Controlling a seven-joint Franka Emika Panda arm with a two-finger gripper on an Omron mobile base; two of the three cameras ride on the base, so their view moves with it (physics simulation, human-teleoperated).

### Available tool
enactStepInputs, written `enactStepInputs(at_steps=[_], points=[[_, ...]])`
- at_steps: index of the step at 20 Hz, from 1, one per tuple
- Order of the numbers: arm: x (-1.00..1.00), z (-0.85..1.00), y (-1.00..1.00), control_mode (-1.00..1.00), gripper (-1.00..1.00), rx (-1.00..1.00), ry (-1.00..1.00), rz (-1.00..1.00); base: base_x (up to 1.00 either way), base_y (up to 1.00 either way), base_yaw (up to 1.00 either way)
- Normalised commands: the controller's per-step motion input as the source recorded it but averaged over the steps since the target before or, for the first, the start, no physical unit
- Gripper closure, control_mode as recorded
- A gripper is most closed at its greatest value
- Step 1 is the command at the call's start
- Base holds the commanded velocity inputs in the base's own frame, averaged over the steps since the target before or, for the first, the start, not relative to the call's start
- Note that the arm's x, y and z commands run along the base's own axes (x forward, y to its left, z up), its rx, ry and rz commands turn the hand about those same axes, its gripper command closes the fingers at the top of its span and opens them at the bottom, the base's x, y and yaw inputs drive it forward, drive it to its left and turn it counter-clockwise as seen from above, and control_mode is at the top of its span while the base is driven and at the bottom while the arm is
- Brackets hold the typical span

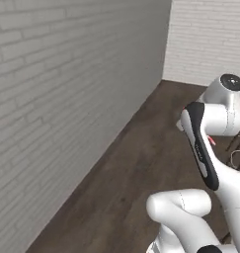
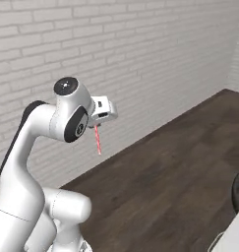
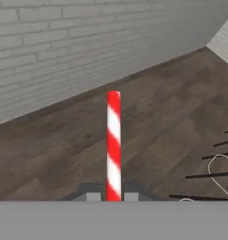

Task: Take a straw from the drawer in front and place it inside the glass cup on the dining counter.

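The straw (image 3: 113, 140) sticks out straight from my pincer (image 3: 113, 197), pinched at its upper end above the wood floor (image 3: 148, 126). I judge it light, stiff and crushable, so it wants gentle pressure.

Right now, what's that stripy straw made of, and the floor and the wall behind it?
The straw looks like smooth paper or plastic, going by its glossy red and white stripes. The floor looks like dark matte wood, with plank lines and grain. The wall looks like white-painted brick, with mortar lines showing.
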Motion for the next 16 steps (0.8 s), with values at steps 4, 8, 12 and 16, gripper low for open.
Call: enactStepInputs(at_steps=[4,8,12,16], points=[[0.0,0.0,0.0,1.0,1.0,0.0,0.0,0.0,0.74,0.06,-0.54],[0.0,0.0,0.0,1.0,1.0,0.0,0.0,0.0,0.73,0.13,-0.53],[0.0,0.0,0.0,1.0,1.0,0.0,0.0,0.0,0.68,0.14,-0.5],[0.0,0.0,0.0,1.0,1.0,0.0,0.0,0.0,0.66,0.25,-0.5]])
